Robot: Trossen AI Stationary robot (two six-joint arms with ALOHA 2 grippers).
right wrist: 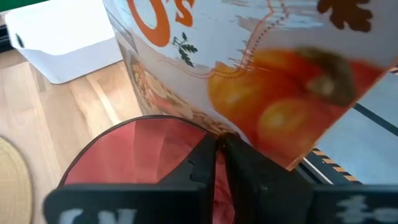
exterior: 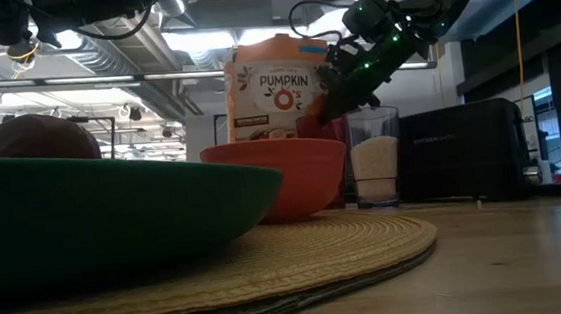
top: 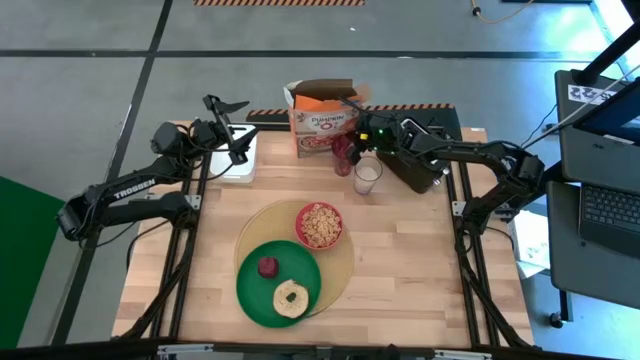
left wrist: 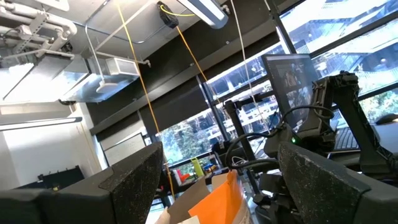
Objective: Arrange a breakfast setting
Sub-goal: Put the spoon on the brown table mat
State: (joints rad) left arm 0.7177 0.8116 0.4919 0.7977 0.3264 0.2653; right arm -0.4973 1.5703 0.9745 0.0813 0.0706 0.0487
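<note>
Presently my right gripper (right wrist: 219,158) pinches the rim of a red cup (right wrist: 140,152) beside the cereal box (top: 322,120) (left gripper (top: 232,128) apart, raised).

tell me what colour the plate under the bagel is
Green; the plate shows best in the high view.

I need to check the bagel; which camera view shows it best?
The high view: the bagel lies fully visible on the green plate, beside the red fruit. In the low view the plate's rim hides it; neither wrist view shows it.
</note>
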